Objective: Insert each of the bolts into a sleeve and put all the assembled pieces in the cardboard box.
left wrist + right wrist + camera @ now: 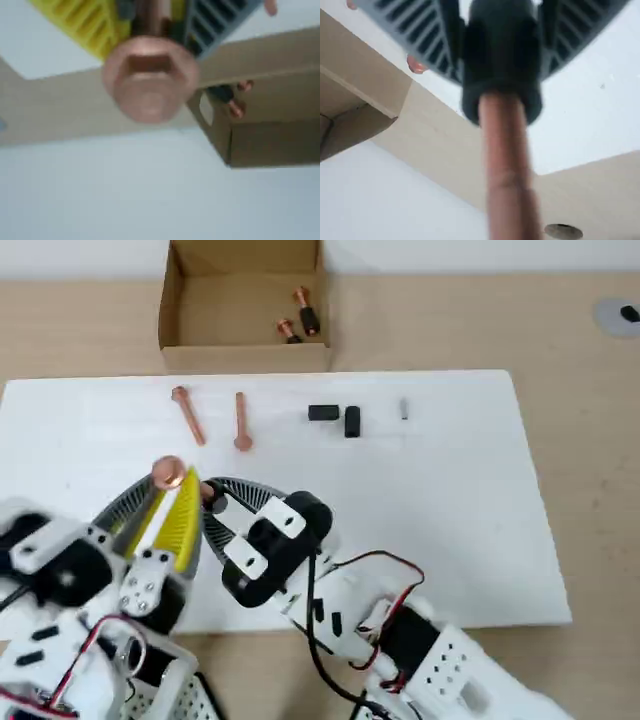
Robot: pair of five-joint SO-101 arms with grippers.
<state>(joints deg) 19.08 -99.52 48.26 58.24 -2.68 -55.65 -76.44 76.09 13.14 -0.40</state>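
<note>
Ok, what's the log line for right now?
left claw shut on bolt | right claw shut on sleeve, bolt shaft inside | cardboard box: two assembled pieces | loose: two bolts, two sleeves

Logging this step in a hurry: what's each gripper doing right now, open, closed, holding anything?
Left gripper: closed, holding the bolt just behind its head.
Right gripper: closed, holding the sleeve, with the bolt's shaft in it.
</note>
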